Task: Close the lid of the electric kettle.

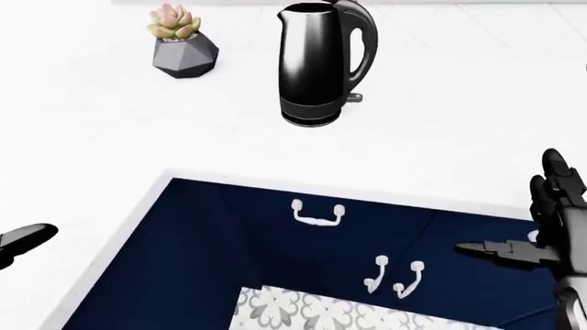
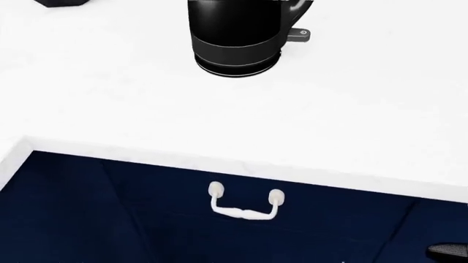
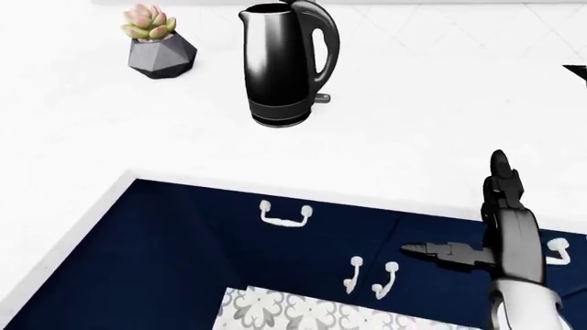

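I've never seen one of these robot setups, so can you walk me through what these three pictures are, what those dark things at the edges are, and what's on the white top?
These are simulator renders from three cameras on a humanoid robot's head, looking down over its arms. The two eye views nearly match; the head view looks steeper down.

The dark shapes are its human-like hands: right hand with fingers spread, left hand only peeking in. Neither holds anything.

On the white counter stand a black electric kettle and a small succulent in a grey pot. Below are navy cabinets with white handles.
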`<state>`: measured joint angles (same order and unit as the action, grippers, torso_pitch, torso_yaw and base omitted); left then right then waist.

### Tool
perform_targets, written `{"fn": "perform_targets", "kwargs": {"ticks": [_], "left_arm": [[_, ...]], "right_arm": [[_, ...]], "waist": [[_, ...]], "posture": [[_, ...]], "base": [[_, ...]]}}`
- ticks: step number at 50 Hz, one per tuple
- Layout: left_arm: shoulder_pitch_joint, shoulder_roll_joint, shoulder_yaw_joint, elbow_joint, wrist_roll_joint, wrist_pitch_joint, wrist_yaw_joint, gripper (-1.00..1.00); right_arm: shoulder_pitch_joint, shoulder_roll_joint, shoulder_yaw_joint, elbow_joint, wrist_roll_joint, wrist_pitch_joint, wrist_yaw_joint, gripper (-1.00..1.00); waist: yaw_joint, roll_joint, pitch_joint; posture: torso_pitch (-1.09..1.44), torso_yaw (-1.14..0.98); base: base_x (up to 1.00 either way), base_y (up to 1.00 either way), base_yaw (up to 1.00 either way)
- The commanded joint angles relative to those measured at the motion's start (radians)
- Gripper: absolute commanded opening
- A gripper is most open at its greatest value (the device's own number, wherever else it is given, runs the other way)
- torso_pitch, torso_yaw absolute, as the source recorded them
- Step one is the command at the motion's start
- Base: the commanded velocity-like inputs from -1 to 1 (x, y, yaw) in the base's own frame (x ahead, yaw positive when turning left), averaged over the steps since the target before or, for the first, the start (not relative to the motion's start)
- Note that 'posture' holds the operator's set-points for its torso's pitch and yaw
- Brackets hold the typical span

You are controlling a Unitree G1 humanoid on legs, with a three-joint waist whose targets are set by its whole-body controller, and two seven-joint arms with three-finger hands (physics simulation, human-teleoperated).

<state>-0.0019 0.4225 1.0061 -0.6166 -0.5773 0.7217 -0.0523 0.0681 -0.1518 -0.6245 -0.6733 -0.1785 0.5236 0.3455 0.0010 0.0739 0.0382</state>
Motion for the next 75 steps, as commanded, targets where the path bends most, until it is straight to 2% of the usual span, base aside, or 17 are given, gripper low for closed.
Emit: {"fn": "perform_targets", "kwargs": {"ticks": [1,3,8,13,14,16,22,26,27,33,54,55,57,63,70,74,75], "left_arm": [[-0.006,0.013,0.009,-0.02,0.0,-0.021,0.001,1.0],[-0.004,0.012,0.011,-0.022,-0.001,-0.02,0.001,1.0],[-0.005,0.014,0.015,-0.025,-0.006,-0.014,0.002,1.0],[-0.006,0.01,0.007,-0.014,0.004,-0.028,-0.003,1.0],[-0.006,0.01,0.006,-0.013,0.005,-0.029,-0.003,1.0],[-0.006,0.008,0.001,-0.011,0.009,-0.032,-0.003,1.0],[-0.007,0.008,-0.002,-0.011,0.012,-0.033,-0.002,1.0],[-0.009,0.013,0.004,-0.016,0.004,-0.024,0.001,1.0],[-0.007,0.008,-0.003,-0.009,0.013,-0.034,-0.002,1.0],[-0.005,0.01,0.004,-0.019,0.006,-0.026,-0.002,1.0],[-0.008,0.007,-0.004,-0.01,0.012,-0.036,-0.003,1.0],[-0.008,0.009,-0.002,-0.012,0.009,-0.032,-0.002,1.0],[-0.008,0.008,-0.003,-0.012,0.011,-0.034,-0.002,1.0],[-0.008,0.01,0.001,-0.014,0.008,-0.029,-0.002,1.0],[-0.009,0.013,0.006,-0.016,0.003,-0.025,0.0,1.0],[-0.007,0.011,0.003,-0.013,0.008,-0.031,-0.003,1.0],[-0.008,0.012,0.004,-0.014,0.006,-0.028,-0.002,1.0]], "right_arm": [[-0.009,-0.014,-0.005,-0.028,0.001,-0.023,-0.004,1.0],[-0.01,-0.015,-0.004,-0.025,-0.001,-0.023,-0.005,1.0],[-0.009,-0.012,-0.002,-0.03,-0.001,-0.019,-0.004,1.0],[-0.006,-0.01,-0.001,-0.016,0.001,-0.035,-0.006,1.0],[-0.006,-0.01,-0.001,-0.02,0.001,-0.031,-0.006,1.0],[-0.003,-0.009,-0.001,-0.022,0.001,-0.031,-0.005,1.0],[-0.005,-0.011,0.0,-0.018,0.0,-0.032,-0.006,1.0],[-0.008,-0.01,-0.007,-0.034,0.01,-0.016,-0.004,1.0],[-0.008,-0.011,-0.007,-0.027,0.008,-0.024,-0.006,1.0],[-0.008,-0.012,-0.01,-0.025,0.026,-0.033,-0.009,1.0],[-0.012,-0.014,0.003,-0.014,0.014,-0.024,-0.015,1.0],[-0.012,-0.014,0.002,-0.012,0.015,-0.025,-0.015,1.0],[-0.013,-0.015,0.003,-0.015,0.015,-0.02,-0.016,1.0],[-0.012,-0.016,-0.001,-0.023,0.018,-0.012,-0.013,1.0],[-0.01,-0.015,-0.003,-0.019,0.019,-0.021,-0.012,1.0],[-0.012,-0.016,-0.006,-0.02,0.022,-0.018,-0.011,1.0],[-0.011,-0.016,-0.006,-0.022,0.022,-0.015,-0.011,1.0]], "waist": [[0.003,-0.002,-0.011],[0.003,0.002,0.001],[0.001,-0.043,-0.003],[-0.001,-0.131,-0.011],[-0.011,-0.093,-0.008],[-0.005,-0.107,-0.01],[-0.002,-0.059,-0.001],[-0.003,0.034,-0.01],[0.006,-0.018,0.021],[0.002,-0.083,0.001],[-0.003,-0.061,-0.013],[-0.003,-0.059,-0.028],[-0.001,-0.055,-0.001],[-0.001,-0.031,0.013],[0.002,-0.045,0.002],[0.006,-0.109,-0.003],[0.005,-0.098,-0.002]], "posture": [[0.0,0.0],[0.0,0.0],[0.0,0.0],[0.0,0.0],[0.0,0.0],[0.0,0.0],[0.0,0.0],[0.0,0.0],[0.0,0.0],[0.0,0.0],[0.0,0.0],[0.0,0.0],[0.0,0.0],[0.0,0.0],[0.0,0.0],[0.0,0.0],[0.0,0.0]], "base": [[0.0,0.09,0.0],[0.0,0.09,0.0],[0.0,0.08,0.0],[0.0,0.09,0.0],[0.0,0.09,0.0],[0.0,0.09,0.0],[0.0,0.09,0.0],[0.0,0.09,0.0],[0.0,0.0,0.0],[0.0,0.0,0.0],[0.0,0.0,0.0],[0.06,0.0,0.0],[0.14,0.0,0.0],[0.19,0.0,0.0],[0.2,0.0,0.0],[0.2,0.0,0.0],[0.2,0.0,0.0]]}}
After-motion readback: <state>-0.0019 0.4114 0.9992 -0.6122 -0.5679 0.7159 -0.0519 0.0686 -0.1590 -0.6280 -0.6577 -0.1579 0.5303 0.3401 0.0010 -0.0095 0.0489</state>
